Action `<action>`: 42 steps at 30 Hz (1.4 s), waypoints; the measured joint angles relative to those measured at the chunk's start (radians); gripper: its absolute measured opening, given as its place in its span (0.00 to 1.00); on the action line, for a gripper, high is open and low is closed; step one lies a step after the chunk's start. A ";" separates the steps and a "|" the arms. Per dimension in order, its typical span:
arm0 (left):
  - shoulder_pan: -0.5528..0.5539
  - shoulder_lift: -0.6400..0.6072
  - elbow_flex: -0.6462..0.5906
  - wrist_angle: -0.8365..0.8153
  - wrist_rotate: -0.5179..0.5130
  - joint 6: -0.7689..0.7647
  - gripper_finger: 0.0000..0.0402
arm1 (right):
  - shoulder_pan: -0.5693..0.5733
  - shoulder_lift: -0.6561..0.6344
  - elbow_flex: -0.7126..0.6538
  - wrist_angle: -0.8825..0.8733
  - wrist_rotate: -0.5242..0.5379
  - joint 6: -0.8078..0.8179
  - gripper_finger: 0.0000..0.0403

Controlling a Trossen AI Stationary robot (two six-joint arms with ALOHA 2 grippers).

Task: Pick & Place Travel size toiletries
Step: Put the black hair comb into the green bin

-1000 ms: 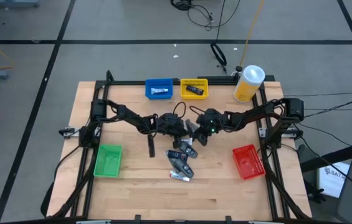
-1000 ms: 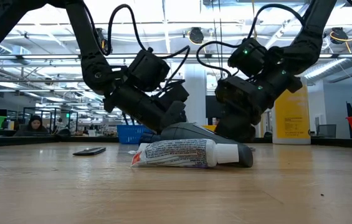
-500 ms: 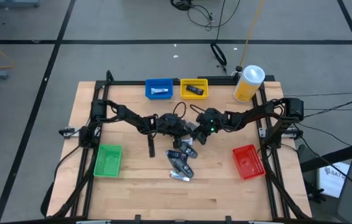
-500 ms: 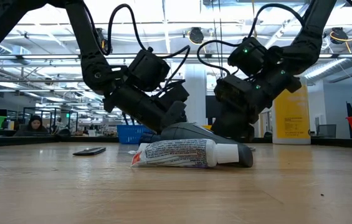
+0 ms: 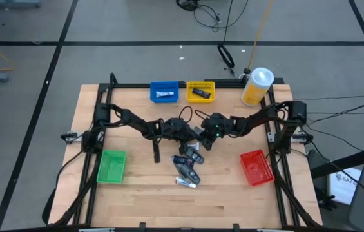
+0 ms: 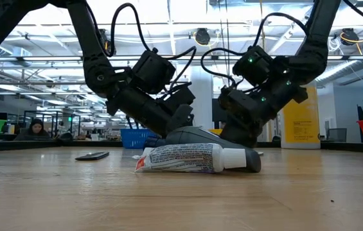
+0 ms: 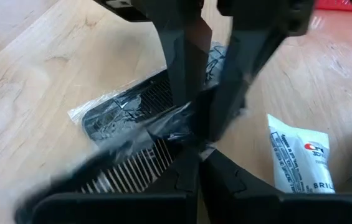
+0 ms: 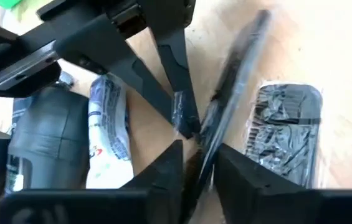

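My two grippers meet at the table's middle, my left gripper (image 5: 196, 134) (image 7: 197, 163) beside my right gripper (image 5: 203, 139) (image 8: 195, 169). Both are shut on one black comb in a clear wrapper (image 8: 235, 81) (image 7: 110, 171), held above the wood. A second wrapped comb (image 7: 132, 112) (image 8: 285, 137) lies flat under them. A white tube (image 7: 297, 162) (image 6: 187, 158) and a dark bottle (image 8: 45, 143) lie on the table nearby, with more small toiletries (image 5: 187, 173) toward the near edge. My left gripper pinches a bit of the clear wrapper (image 8: 185, 118) at the comb's end between its two fingertips (image 8: 174, 93), slanting down from the table's left. The wrapper is clear of the table. My right gripper pinches the black comb near one end (image 8: 210, 146) between its two fingers (image 8: 163, 174). It comes slanting down from the table's right. The comb sticks out past the fingers, clear of the table. Its far end is blurred.
A blue bin (image 5: 164, 91) and a yellow bin (image 5: 200, 91) stand at the far edge, each with a small item inside. A green bin (image 5: 111, 165) is near left and a red bin (image 5: 256, 167) near right. A yellow canister (image 5: 257, 86) stands far right. A black strip (image 5: 156, 149) lies left of the pile.
My right gripper has shifted a little toward the table's left, closer in on my left gripper. The toiletries on the table have stayed where they were.
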 joint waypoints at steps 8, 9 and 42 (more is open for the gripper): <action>-0.002 -0.170 -0.003 -0.166 0.162 0.047 0.12 | -0.009 -0.053 -0.003 -0.043 -0.001 -0.047 0.04; -0.001 -0.210 -0.002 -0.200 0.168 0.064 0.14 | -0.013 -0.068 -0.003 -0.046 -0.001 -0.053 0.04; 0.080 -0.533 0.000 -0.528 -0.153 0.301 0.57 | -0.025 -0.210 -0.002 0.141 0.147 -0.447 0.03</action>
